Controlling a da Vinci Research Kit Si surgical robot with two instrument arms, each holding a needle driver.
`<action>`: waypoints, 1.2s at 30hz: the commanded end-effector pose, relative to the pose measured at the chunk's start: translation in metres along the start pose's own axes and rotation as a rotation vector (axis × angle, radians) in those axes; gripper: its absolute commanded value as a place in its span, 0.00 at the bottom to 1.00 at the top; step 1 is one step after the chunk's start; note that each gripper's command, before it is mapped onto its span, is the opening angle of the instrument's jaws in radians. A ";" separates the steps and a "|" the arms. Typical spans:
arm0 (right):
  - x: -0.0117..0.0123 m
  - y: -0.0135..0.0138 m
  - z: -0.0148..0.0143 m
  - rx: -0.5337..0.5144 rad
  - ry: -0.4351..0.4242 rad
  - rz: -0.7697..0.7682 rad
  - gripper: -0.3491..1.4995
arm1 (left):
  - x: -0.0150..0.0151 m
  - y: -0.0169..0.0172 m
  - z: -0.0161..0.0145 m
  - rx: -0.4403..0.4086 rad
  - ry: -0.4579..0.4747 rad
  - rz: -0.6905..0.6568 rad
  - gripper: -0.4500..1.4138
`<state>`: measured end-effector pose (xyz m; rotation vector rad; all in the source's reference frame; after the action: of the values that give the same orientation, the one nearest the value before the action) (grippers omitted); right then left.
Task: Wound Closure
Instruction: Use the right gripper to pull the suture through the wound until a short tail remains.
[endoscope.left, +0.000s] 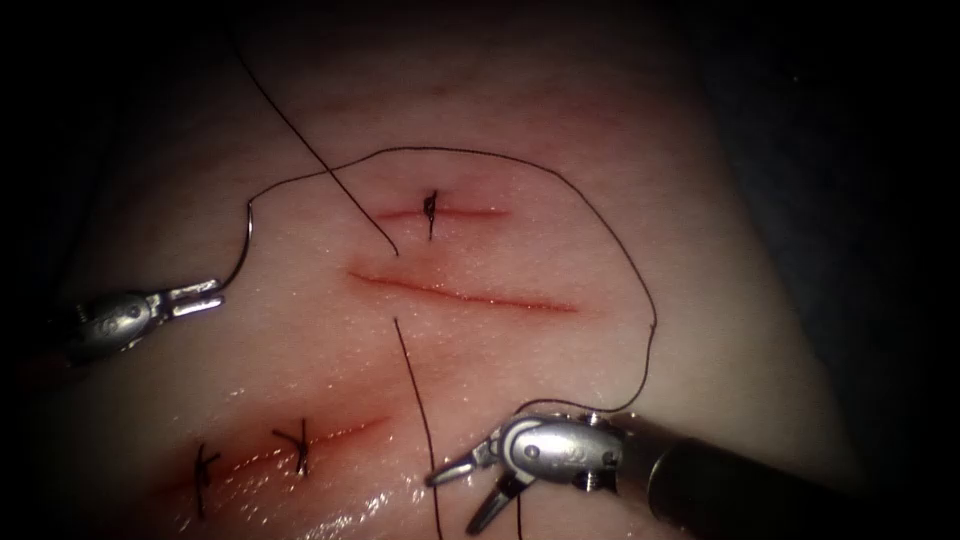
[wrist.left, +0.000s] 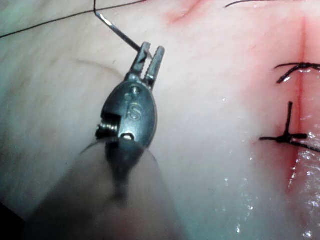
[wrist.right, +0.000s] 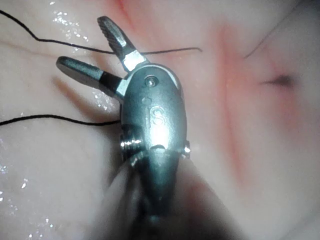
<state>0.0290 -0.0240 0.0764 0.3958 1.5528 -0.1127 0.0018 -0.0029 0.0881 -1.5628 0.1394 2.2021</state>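
My left tool (endoscope.left: 218, 295) is on the left of the open middle cut (endoscope.left: 460, 292), jaws shut on the curved needle (endoscope.left: 243, 245) near the end away from the thread. The needle rises free above the tissue (endoscope.left: 620, 240), not in it; the left wrist view shows the same grip (wrist.left: 153, 48) on the needle (wrist.left: 117, 29). Black thread (endoscope.left: 560, 175) arcs from the needle's tail over the cuts and comes down by my right tool (endoscope.left: 452, 505). That tool stands open near the front edge, holding nothing; loose thread (wrist.right: 165, 50) lies on the tissue beneath its jaws (wrist.right: 81, 41).
A shorter cut (endoscope.left: 440, 212) behind the open one carries one stitch. A front-left cut (endoscope.left: 330, 437) carries two stitches (endoscope.left: 300, 445) and wet red fluid. Two loose thread strands (endoscope.left: 300, 130) (endoscope.left: 415, 400) lie near the open cut's left end.
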 end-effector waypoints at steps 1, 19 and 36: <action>-0.0015 0.0048 -0.0006 -0.078 0.005 -0.021 0.95 | -0.0005 -0.0001 0.0007 0.000 0.001 0.001 0.00; -0.0125 0.0115 0.0044 -0.100 -0.013 -0.114 0.77 | -0.0005 -0.0001 0.0005 -0.005 -0.004 0.003 0.00; -0.0032 -0.0020 0.0056 0.199 0.049 -0.150 0.00 | -0.0005 0.0000 0.0008 -0.005 -0.002 -0.003 0.00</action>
<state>0.0326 -0.0288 0.0779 0.4660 1.6219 -0.4032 0.0016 -0.0029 0.0881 -1.5626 0.1291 2.2027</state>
